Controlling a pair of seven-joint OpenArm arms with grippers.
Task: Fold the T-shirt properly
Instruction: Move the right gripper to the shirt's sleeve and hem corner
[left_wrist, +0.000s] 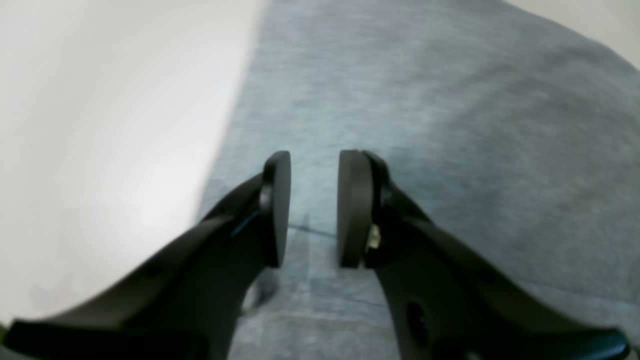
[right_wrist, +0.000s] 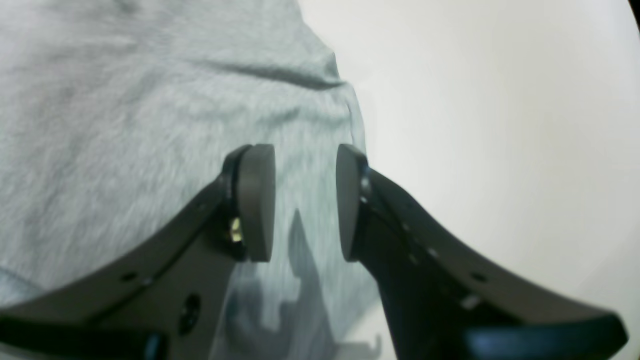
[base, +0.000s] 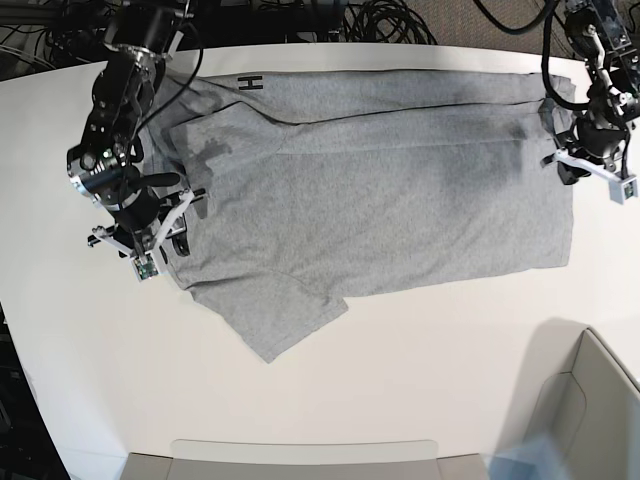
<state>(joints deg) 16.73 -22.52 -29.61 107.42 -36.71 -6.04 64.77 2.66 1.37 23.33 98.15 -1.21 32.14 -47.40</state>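
Observation:
The heather-grey T-shirt (base: 380, 190) lies spread flat on the white table (base: 420, 340), one short sleeve (base: 280, 315) pointing toward the front. Black lettering (base: 250, 83) shows at its far left edge. My right gripper (base: 183, 222) hovers over the shirt's left end. In the right wrist view it (right_wrist: 306, 200) is open well above the cloth (right_wrist: 125, 110), close to the cloth's edge, and nothing is between the pads. My left gripper (base: 566, 160) is at the shirt's right edge. Its wrist view shows it (left_wrist: 314, 210) open over the grey fabric (left_wrist: 425, 125), holding nothing.
A grey bin (base: 590, 420) stands at the front right corner, and another grey tray rim (base: 300, 455) runs along the front edge. Dark cables (base: 400, 20) lie behind the table's back edge. Bare white tabletop (left_wrist: 100, 125) borders the shirt beside both grippers.

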